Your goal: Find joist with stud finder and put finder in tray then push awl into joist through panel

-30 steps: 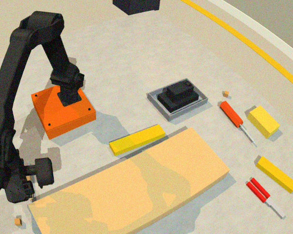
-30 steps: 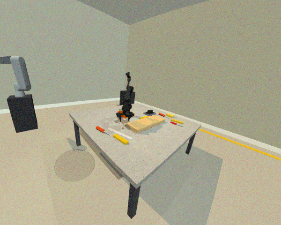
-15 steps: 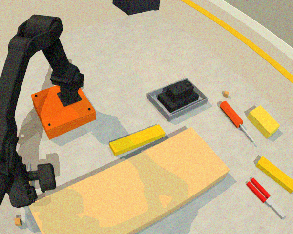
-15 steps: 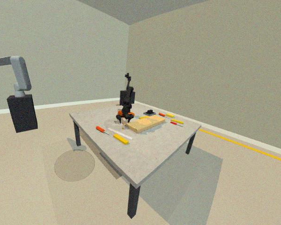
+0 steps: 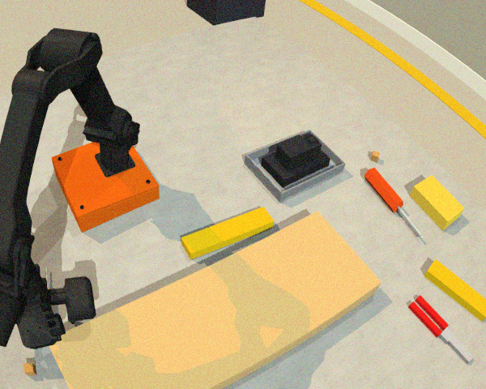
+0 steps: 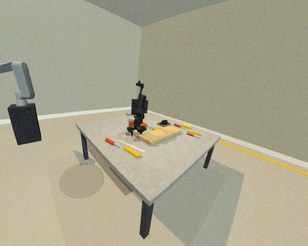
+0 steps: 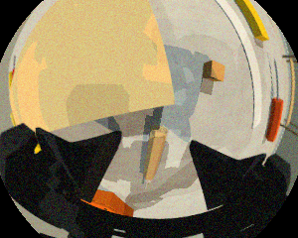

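Observation:
The black stud finder (image 5: 298,156) (image 6: 164,122) sits inside the grey tray (image 5: 312,180). The tan floor panel (image 5: 193,322) (image 6: 159,135) (image 7: 99,55) lies flat on the table. The awl (image 7: 156,151) lies on the table just off the panel's near corner in the wrist view, with its wooden handle showing; in the top view only its thin shaft shows beside the arm. My gripper (image 7: 157,140) (image 6: 136,134) is open and points down above the awl, one finger on each side of the handle and apart from it. No hole is visible in the panel.
A small orange-brown cube (image 5: 30,367) (image 7: 214,70) lies near the panel corner. A yellow bar (image 5: 228,232) lies between the panel and the orange base (image 5: 109,188). An orange screwdriver (image 5: 383,189), yellow block (image 5: 436,201), second yellow bar (image 5: 458,289) and red-handled tool (image 5: 429,316) lie beyond the panel.

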Controlling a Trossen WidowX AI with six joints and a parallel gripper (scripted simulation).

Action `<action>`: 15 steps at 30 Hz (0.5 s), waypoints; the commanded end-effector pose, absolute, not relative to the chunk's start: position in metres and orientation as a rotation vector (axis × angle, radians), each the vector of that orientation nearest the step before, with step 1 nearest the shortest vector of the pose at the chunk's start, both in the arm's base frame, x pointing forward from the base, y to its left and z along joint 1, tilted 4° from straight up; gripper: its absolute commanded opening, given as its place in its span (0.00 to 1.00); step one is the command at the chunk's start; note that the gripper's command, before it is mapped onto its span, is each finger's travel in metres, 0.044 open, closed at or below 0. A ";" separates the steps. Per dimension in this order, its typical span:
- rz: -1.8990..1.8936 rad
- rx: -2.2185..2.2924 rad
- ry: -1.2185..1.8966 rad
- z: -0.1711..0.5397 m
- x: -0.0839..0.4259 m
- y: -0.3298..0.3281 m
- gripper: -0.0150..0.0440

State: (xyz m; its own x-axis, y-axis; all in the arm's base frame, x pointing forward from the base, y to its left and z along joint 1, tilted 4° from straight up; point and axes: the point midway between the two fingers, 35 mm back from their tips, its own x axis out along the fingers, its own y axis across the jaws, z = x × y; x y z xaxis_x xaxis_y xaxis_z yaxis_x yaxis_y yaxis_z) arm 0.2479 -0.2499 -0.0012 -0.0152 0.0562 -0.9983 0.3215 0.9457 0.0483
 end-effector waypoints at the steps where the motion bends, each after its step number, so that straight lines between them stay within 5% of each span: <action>1: -0.217 0.307 1.581 -0.003 0.247 -0.248 0.78; 11: -0.217 0.307 1.581 -0.003 0.247 -0.248 0.33; 15: -0.217 0.307 1.581 -0.003 0.247 -0.248 0.29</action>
State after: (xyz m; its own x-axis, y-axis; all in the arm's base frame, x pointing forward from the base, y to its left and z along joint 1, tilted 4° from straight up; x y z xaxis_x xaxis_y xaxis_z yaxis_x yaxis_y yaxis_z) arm 0.2473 -0.2491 -0.0022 -0.0166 0.0586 -0.9981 0.3221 0.9454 0.0502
